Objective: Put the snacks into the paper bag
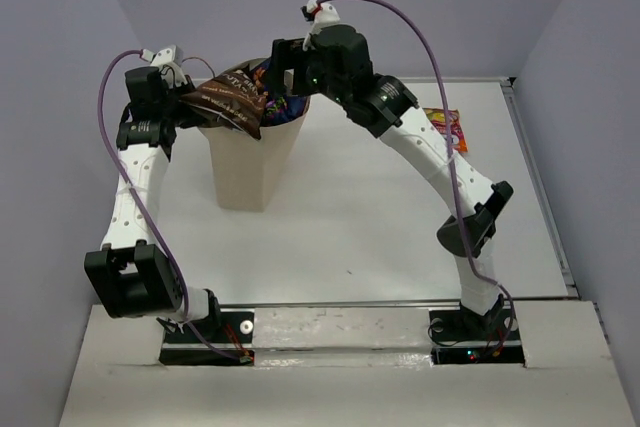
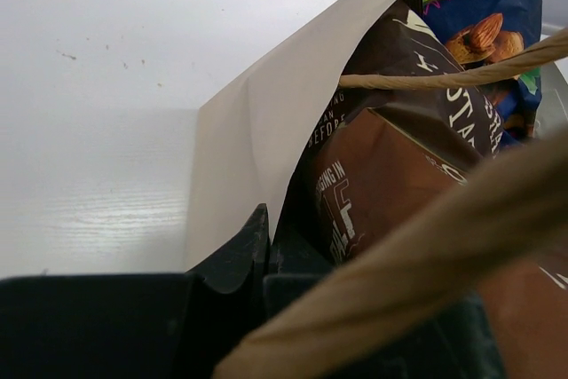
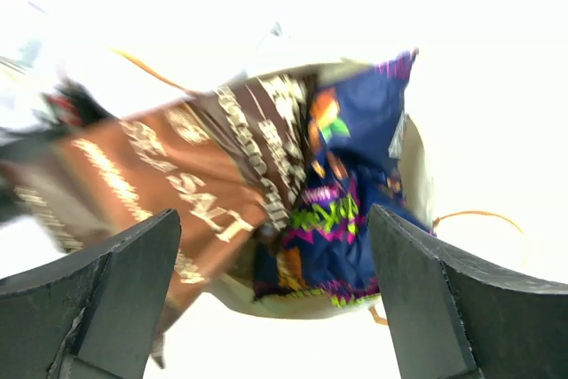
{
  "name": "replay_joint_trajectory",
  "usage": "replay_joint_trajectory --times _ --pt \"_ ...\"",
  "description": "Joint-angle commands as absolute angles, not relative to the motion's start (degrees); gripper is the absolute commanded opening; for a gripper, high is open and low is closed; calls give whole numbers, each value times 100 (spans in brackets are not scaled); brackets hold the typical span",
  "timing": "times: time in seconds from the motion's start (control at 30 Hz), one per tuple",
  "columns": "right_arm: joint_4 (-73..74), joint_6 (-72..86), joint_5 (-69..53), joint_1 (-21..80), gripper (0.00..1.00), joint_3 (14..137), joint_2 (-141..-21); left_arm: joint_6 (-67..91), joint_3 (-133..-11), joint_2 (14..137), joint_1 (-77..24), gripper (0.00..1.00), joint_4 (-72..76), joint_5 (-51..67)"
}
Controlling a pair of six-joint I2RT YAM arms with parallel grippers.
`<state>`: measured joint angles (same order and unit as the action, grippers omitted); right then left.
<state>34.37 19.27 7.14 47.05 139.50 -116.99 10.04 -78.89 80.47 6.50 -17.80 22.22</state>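
Standing upright on the white table [image 1: 380, 217], the paper bag [image 1: 245, 162] occupies the left-centre of the overhead view, its mouth crowded with packets. The dark brown chip bag [image 1: 228, 99] juts out over the rim, tilted toward the left. Beside it, deeper in the mouth, sits a dark blue packet [image 2: 488, 15] printed with almonds and edged with purple zigzags. Left gripper [image 2: 269, 241]: fingers drawn narrow on the bag's wall near the rim, with the paper pinched between them; a twine loop handle [image 2: 417, 272] crosses the foreground of the wrist view. Right gripper [image 3: 273, 219]: fingers spread wide and holding nothing, directly above the bag mouth. Small orange-red packet [image 1: 447, 127]: flat on the table at far right, well apart from the bag, partly hidden behind the right arm.
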Motion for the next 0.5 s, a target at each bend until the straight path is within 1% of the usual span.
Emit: replay_joint_trajectory --times 0.0,0.07,0.1,0.17,0.2,0.27,0.37,0.47 --pt "2771 1635 747 4737 87 14194 -11505 897 -8139 7901 677 0 -1644 2224" --pt "2184 1556 476 4877 84 14116 -11452 905 -8147 7901 677 0 -1635 2241" --pt "1997 1460 66 4948 84 14028 -11487 914 -8156 7910 677 0 -1635 2250" --pt "1837 1476 -333 5176 84 14071 -11801 923 -8200 7928 677 0 -1635 2276" --pt "1950 1468 -464 5255 84 14280 -11952 923 -8209 7936 677 0 -1635 2276" --pt "2091 1450 -387 5378 84 14335 -12259 914 -8288 7937 677 0 -1661 2276" --pt "2135 1433 -431 5432 85 14168 -12418 870 -8384 7928 677 0 -1705 2302" --pt "2171 1406 -439 5432 81 13950 -12542 818 -8472 7963 677 0 -1793 2303"
